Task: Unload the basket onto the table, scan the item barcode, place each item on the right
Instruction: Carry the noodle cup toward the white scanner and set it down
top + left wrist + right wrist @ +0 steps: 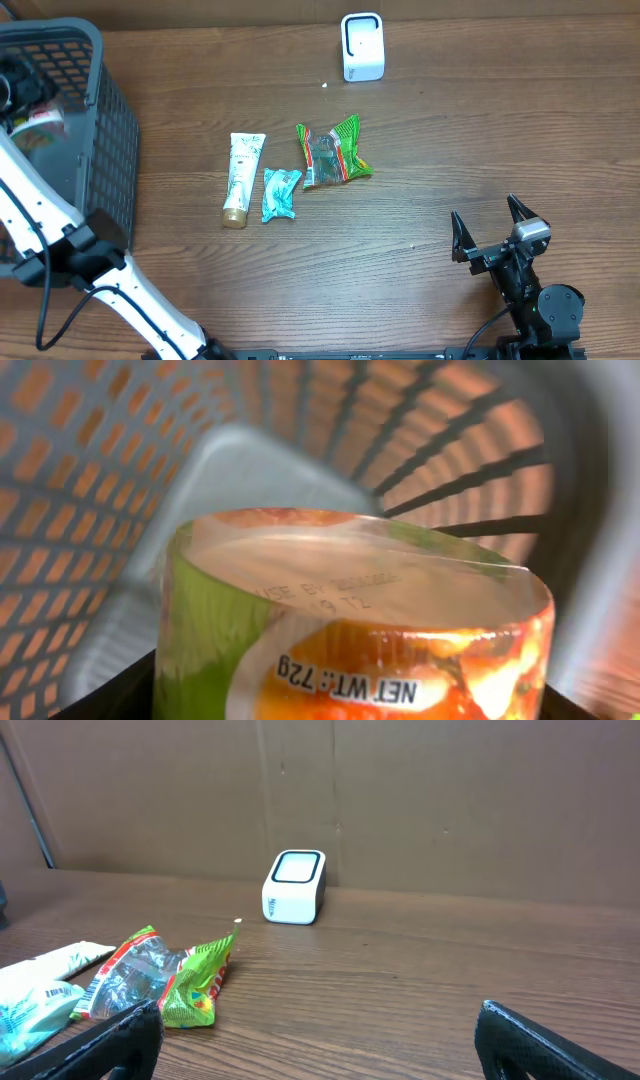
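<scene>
Inside the basket, the cup marked "NET WT: 72g" was seen close before the left gripper, whose grip could not be told, while the right gripper was spread wide.

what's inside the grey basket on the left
A food pack with a green and orange label, seen close up in the left wrist view. The pack hides the basket floor beneath it, so anything else down there cannot be seen.
</scene>
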`<state>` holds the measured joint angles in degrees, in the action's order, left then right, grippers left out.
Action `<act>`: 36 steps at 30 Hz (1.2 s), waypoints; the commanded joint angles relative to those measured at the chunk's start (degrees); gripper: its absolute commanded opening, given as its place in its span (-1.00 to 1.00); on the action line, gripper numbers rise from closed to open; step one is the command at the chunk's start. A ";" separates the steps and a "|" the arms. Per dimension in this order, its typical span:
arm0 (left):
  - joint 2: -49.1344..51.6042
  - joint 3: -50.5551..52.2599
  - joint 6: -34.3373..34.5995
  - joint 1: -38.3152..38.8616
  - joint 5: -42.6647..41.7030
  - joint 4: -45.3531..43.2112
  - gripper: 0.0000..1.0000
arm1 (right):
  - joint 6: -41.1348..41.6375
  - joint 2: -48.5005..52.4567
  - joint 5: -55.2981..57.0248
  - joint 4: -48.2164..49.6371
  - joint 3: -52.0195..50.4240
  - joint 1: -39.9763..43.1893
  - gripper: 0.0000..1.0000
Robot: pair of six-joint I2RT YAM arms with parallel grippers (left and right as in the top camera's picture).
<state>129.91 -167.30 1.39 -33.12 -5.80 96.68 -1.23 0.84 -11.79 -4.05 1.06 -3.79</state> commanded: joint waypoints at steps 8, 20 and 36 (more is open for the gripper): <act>-11.08 -4.33 0.33 9.35 5.35 0.11 0.33 | 0.39 -0.68 -0.31 0.33 -0.59 -0.33 1.00; -14.19 0.44 2.40 25.94 -2.84 0.11 0.32 | 0.39 -0.68 -0.31 0.33 -0.59 -0.33 1.00; -3.63 30.25 18.16 57.22 -7.85 -17.29 0.33 | 0.37 -0.68 -0.31 0.31 -0.59 -0.33 1.00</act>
<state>122.32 -139.37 13.45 19.42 -10.52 81.97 -1.21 0.84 -11.81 -4.05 1.06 -3.79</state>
